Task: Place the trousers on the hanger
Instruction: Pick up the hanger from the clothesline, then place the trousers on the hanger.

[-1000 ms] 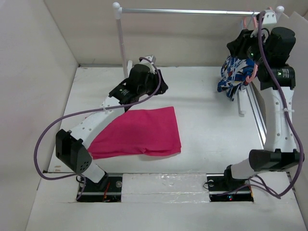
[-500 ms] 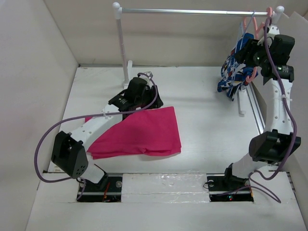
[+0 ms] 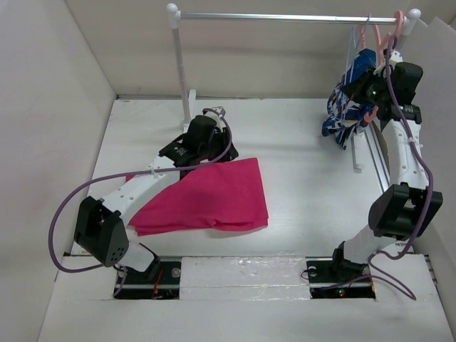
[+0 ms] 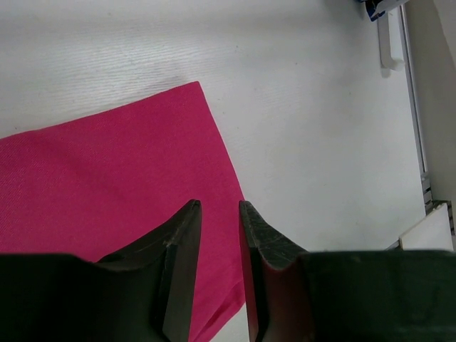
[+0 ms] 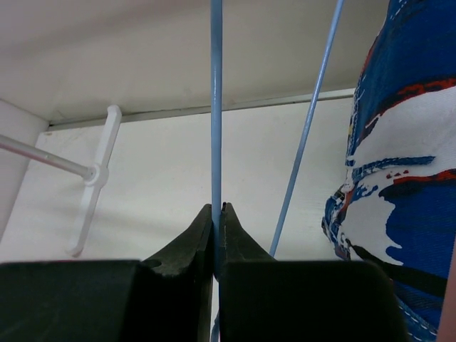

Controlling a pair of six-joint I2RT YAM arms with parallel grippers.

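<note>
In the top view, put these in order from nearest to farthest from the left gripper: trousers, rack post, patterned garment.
1. trousers, right by the left gripper, near side.
2. rack post, behind it.
3. patterned garment, far right.

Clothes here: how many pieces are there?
2. The magenta trousers lie flat on the table; a blue-and-white patterned garment hangs at the right end of the rail. More could hide behind it.
</note>
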